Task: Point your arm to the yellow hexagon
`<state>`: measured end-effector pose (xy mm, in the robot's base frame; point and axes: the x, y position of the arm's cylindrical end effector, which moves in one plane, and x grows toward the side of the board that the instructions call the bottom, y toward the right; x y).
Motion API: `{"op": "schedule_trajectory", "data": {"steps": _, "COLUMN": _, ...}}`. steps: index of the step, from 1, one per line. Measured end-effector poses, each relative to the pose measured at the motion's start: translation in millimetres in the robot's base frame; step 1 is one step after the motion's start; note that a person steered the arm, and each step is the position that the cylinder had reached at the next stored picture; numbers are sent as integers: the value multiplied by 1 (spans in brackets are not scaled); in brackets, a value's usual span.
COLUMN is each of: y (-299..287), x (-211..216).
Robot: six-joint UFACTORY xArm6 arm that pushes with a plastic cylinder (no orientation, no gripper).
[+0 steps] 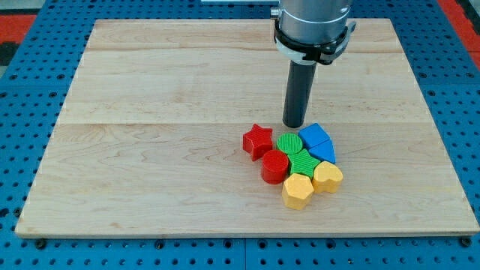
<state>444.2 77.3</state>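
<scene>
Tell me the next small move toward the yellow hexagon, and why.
Probably swing my tip around the cluster's right side, then down toward the yellow hexagon. The green blocks lie directly between them.

Two red blocks; two green; two blue; two yellow (eight altogether).

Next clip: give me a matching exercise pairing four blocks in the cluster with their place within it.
Column one:
1. red star
2. yellow hexagon
3. blue block
4. yellow heart

Column two:
A. bottom of the cluster
B. view's left edge of the cluster
C. lower right, beside the hexagon
D. upper right, right of my tip

Pairs: 1-B, 2-A, 3-D, 4-C
</scene>
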Motion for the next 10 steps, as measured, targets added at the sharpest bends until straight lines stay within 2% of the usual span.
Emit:
{"op": "schedule_trajectory", "data": {"steps": 2, "y": -45, "x": -56}}
{"op": "schedule_trajectory", "data": {"steps": 4, "y": -46, "x": -45}}
{"op": "schedule_trajectory", "data": {"steps": 7, "y": -142, "x": -29}}
{"op": "schedule_trajectory", "data": {"steps": 10, "y": -142, "x": -34}}
